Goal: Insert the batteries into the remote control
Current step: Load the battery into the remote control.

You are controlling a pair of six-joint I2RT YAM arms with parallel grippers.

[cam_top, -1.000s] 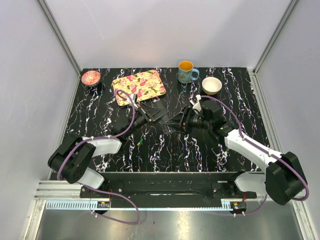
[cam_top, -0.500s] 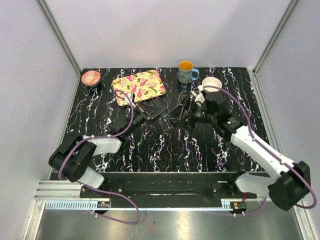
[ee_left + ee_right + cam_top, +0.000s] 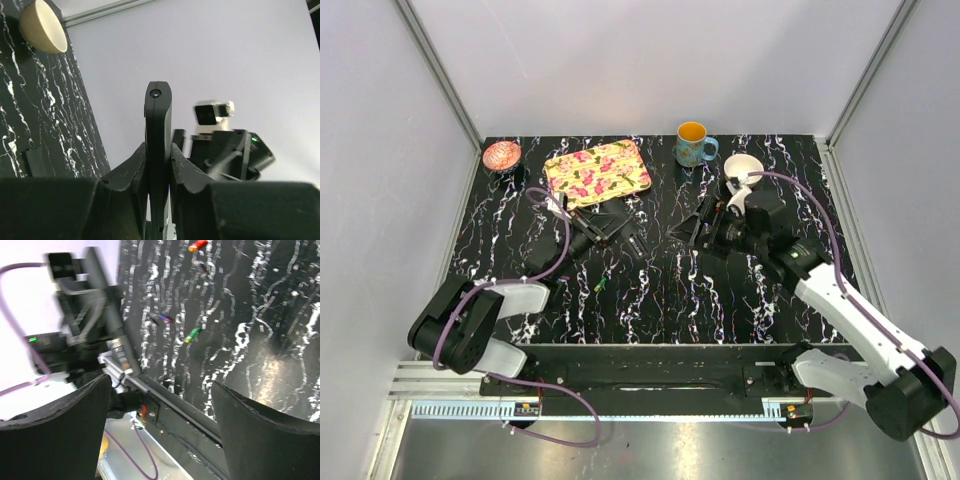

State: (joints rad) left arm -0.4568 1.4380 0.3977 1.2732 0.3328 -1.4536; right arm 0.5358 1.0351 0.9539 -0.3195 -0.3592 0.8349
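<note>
Mug [image 3: 693, 145] shows orange inside; left hand [image 3: 158, 165] clamps remote control [image 3: 158, 115]; right hand [image 3: 160, 410] gapes wide, holding nothing

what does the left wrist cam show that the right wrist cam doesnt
Left wrist only: a sharp edge-on view of the slim black plastic remote control pinched in the left gripper, and a cream bowl. Right wrist only: the open, empty right gripper, and a red battery, a blue battery and a green-yellow battery, loose. Both: the black white-veined marble table.
</note>
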